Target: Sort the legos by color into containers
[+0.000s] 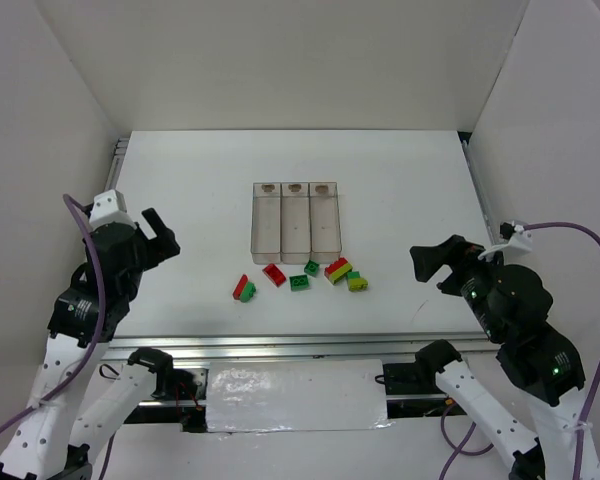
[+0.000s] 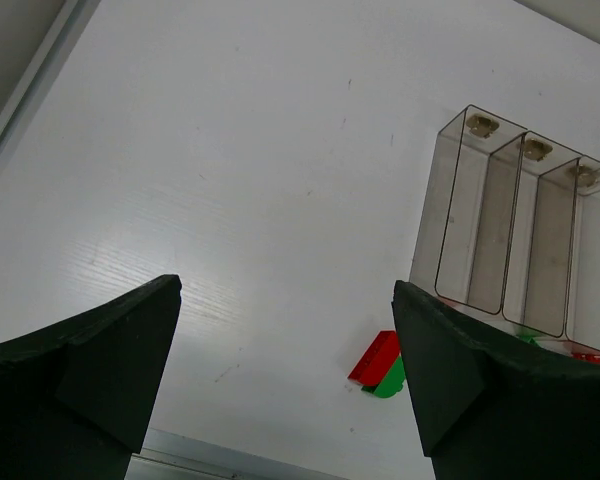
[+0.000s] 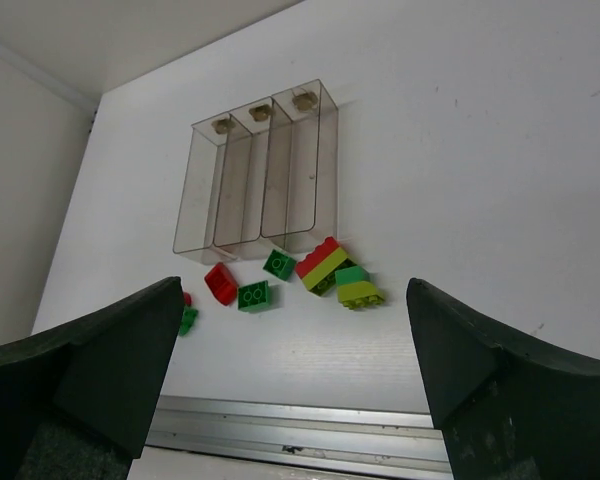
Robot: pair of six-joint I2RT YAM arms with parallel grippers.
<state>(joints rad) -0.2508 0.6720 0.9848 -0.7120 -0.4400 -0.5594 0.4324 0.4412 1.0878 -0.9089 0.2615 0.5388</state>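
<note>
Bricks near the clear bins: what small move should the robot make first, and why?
Probably lower the left hand, open and empty, toward the red-and-green brick pair: it lies nearest that hand, and all three bins are empty.

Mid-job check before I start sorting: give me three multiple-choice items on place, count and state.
1. The legos lie: A) inside the containers; B) on the table at the containers' near ends; C) stacked atop the containers.
2. Containers joined together: A) two; B) four; C) three.
3. The left gripper and right gripper are: A) both open, empty; B) both shut; C) each holding a lego.
Answers: 1B, legos sit on the table, containers empty; 2C, three compartments show; 3A, fingers spread with nothing between.
</note>
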